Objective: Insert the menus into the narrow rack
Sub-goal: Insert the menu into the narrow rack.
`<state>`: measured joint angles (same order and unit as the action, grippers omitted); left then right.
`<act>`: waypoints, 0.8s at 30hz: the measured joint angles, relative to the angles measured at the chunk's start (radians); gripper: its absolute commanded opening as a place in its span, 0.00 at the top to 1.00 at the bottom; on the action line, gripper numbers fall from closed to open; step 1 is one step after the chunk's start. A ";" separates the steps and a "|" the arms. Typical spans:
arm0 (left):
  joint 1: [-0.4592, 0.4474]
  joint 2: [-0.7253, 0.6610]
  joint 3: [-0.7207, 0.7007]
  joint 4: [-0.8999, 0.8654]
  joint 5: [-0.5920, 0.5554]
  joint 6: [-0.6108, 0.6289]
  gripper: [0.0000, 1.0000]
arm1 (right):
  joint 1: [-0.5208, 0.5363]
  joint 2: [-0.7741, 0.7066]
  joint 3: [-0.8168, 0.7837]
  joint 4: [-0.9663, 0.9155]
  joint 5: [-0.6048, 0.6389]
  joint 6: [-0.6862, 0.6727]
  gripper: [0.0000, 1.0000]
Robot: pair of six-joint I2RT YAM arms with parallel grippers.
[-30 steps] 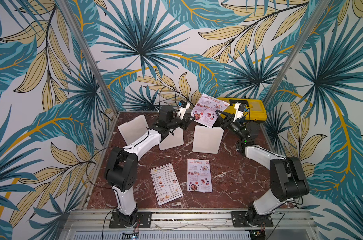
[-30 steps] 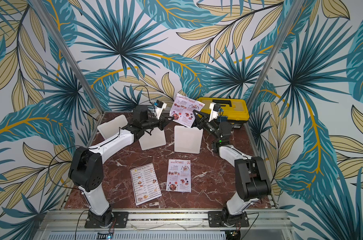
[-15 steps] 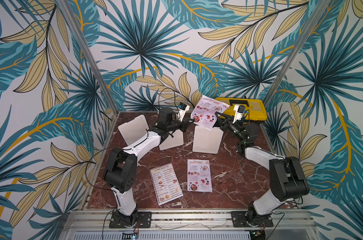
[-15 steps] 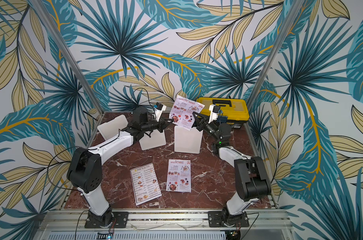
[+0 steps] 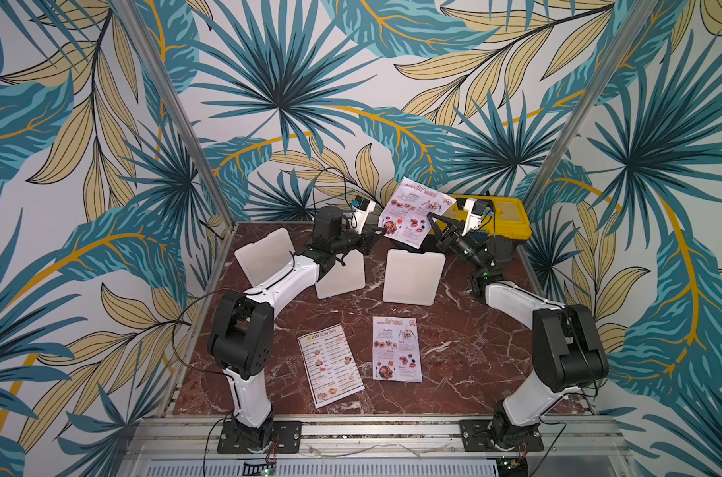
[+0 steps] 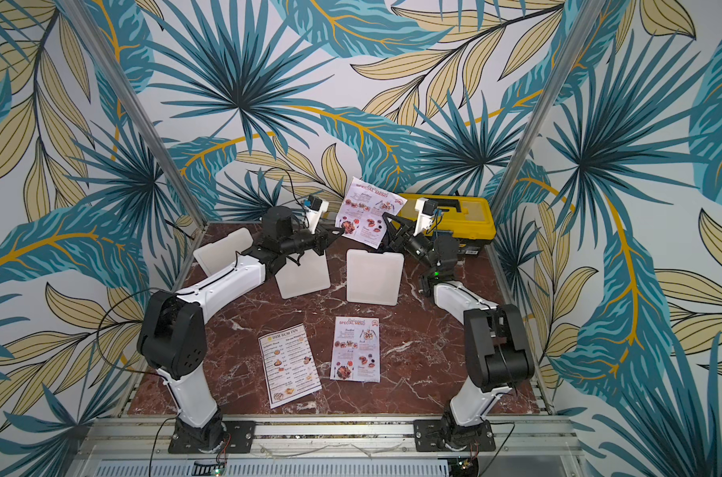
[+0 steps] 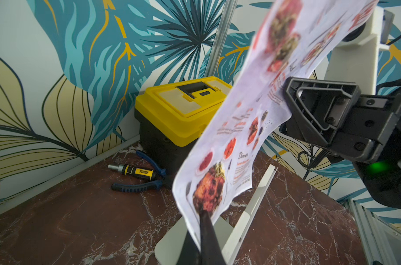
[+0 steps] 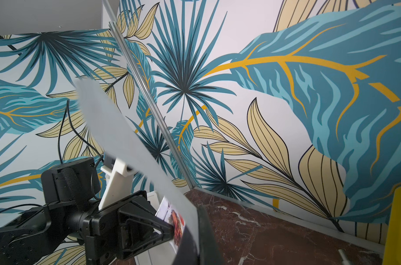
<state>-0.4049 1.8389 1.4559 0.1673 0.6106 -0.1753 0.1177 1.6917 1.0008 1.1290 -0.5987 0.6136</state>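
A: Where's the sheet?
B: The raised SPECIAL MENU (image 5: 413, 214) hangs curled just above the white rack (image 5: 410, 276). The left gripper (image 5: 379, 232) is clenched on its lower corner and the right gripper (image 5: 430, 219) on its side edge.
A: And the step?
B: I'd pull it taut, square its bottom edge to the slot, then lower it. The DIM SUM INN menu (image 5: 330, 369) and the other SPECIAL MENU (image 5: 397, 349) lie flat on the marble table (image 5: 474, 363).
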 measured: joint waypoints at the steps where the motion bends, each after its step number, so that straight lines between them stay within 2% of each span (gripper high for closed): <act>1: 0.000 0.002 0.000 0.000 0.000 0.000 1.00 | 0.000 0.001 -0.003 0.003 0.000 0.000 1.00; 24: 0.000 -0.020 -0.058 0.001 0.040 -0.033 1.00 | 0.000 -0.053 -0.129 0.079 -0.005 0.053 1.00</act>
<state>-0.4049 1.8187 1.3983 0.1680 0.6510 -0.2085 0.1177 1.6390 0.8719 1.2076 -0.6037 0.6662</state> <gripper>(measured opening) 0.047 0.047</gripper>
